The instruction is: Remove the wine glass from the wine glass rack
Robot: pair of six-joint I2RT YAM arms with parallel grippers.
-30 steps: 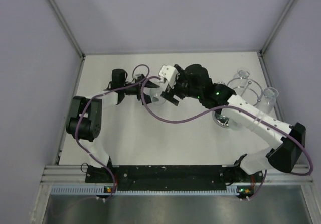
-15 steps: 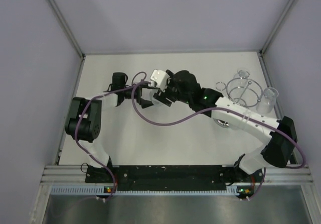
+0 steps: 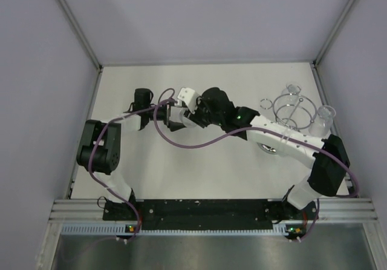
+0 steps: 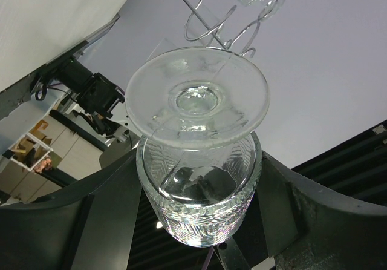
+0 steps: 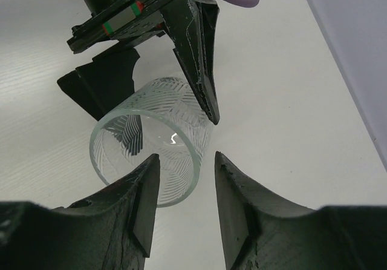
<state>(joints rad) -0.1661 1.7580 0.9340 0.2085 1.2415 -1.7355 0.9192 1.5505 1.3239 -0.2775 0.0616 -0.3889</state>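
Sideways, the wine glass (image 5: 164, 117) sits clamped between the left fingers (image 5: 195, 58).

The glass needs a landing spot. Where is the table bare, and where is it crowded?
Bare: far strip of table along the back wall, and the near middle between purple cable and base rail. Crowded: centre-left around the held wine glass, and right by the wine glass rack.

White table (image 3: 202, 179) bears the wine glass rack (image 3: 294, 108).
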